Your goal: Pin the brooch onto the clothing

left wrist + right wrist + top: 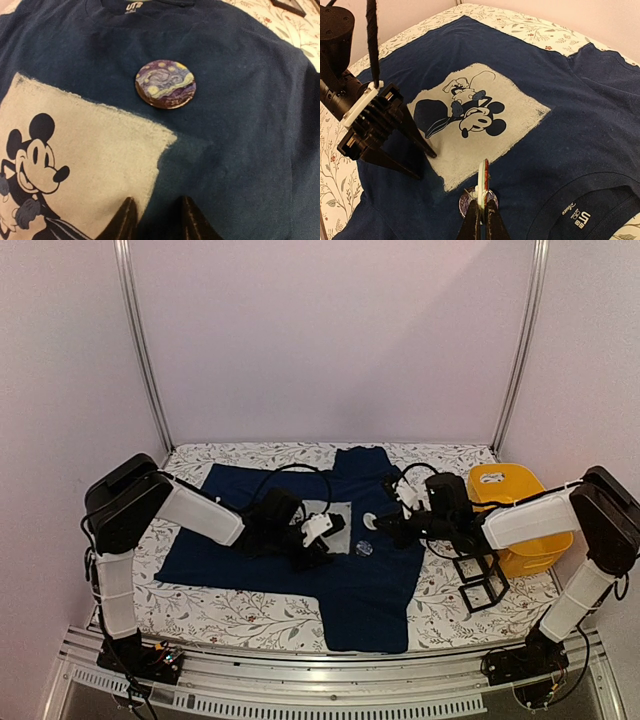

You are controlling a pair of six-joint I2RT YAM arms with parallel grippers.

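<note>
A: Where is the brooch (165, 84)?
B: On the shirt (240, 150), just ahead of the empty, parted left end effector (157, 210), under the right end effector (480, 220), which pinches a pale piece (483, 180). Left should press cloth flat first.

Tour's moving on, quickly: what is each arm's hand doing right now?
Left gripper: open, holding nothing.
Right gripper: closed on a thin pale item.
</note>
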